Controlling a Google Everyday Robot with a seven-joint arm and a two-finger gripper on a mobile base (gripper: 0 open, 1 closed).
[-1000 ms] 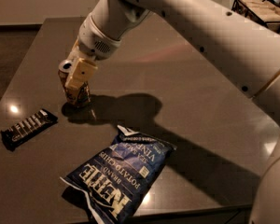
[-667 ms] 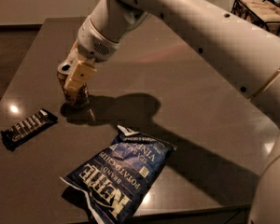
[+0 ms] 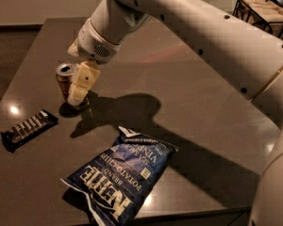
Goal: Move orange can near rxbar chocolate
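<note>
- Claw (image 3: 75, 93) sits low against the can's (image 3: 64, 80) right side; it is open, not gripping.
- Can stands upright on the bench (image 3: 188, 84), near the bar (image 3: 28, 130), apart.

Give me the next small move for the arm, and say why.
Probably, back the open gripper away from the can, which it has just let go. The gripper is right at the can, which stands upright on the table, clearly apart from the bar lying nearer the camera, to the picture's left.
</note>
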